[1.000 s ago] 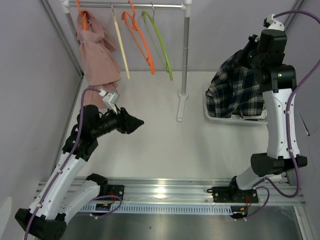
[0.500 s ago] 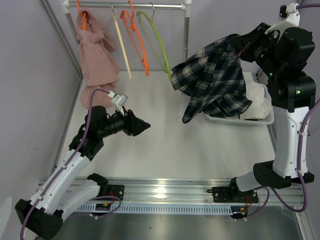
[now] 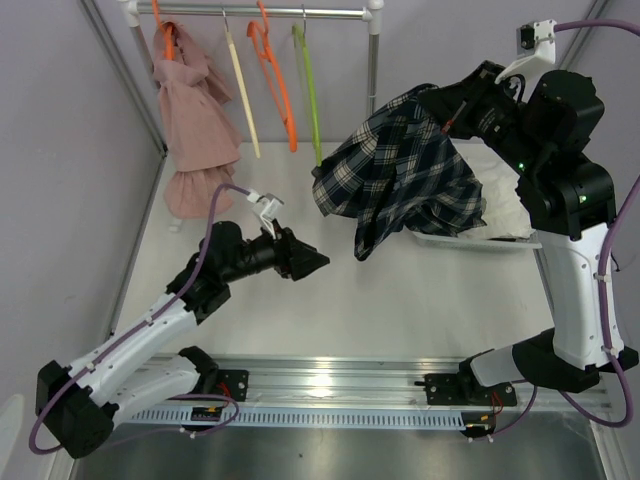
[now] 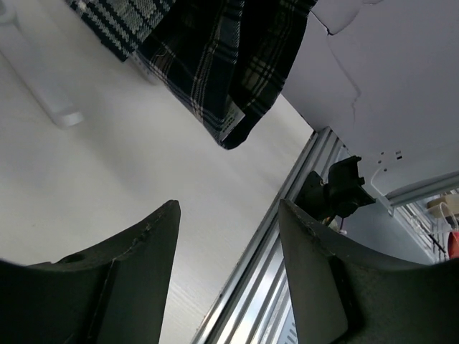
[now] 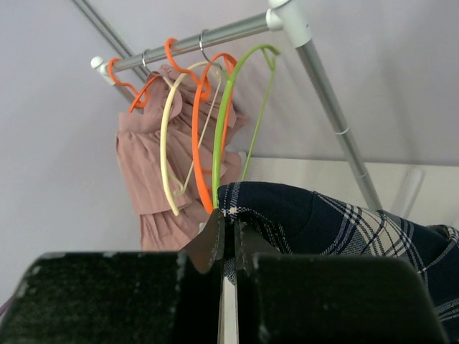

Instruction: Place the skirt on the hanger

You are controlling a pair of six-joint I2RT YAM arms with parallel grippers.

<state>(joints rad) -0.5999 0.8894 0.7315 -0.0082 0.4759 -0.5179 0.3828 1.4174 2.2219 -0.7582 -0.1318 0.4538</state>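
Observation:
The dark plaid skirt (image 3: pixel 395 170) hangs in the air right of the rack, pinched at its top edge by my right gripper (image 3: pixel 447 105), which is shut on it. In the right wrist view the gripper (image 5: pixel 231 223) clamps the skirt's top edge just below the green hanger (image 5: pixel 221 122). The green hanger (image 3: pixel 308 90), an orange one (image 3: pixel 275 75) and a cream one (image 3: pixel 240 90) hang bare on the rail. My left gripper (image 3: pixel 318 262) stands open and empty over the table, left of the skirt's lower edge (image 4: pixel 215 64). Its jaws (image 4: pixel 228 208) frame bare table.
A pink garment (image 3: pixel 195 130) hangs on another orange hanger at the rack's left end. The rack's upright pole (image 3: pixel 372 60) stands just behind the skirt, its white foot (image 4: pixel 50 97) on the table. A white bin (image 3: pixel 495 235) with pale cloth sits at the right.
My right arm lifted the skirt out of the bin and carried it left toward the rack. My left arm moved right, its jaws a little wider.

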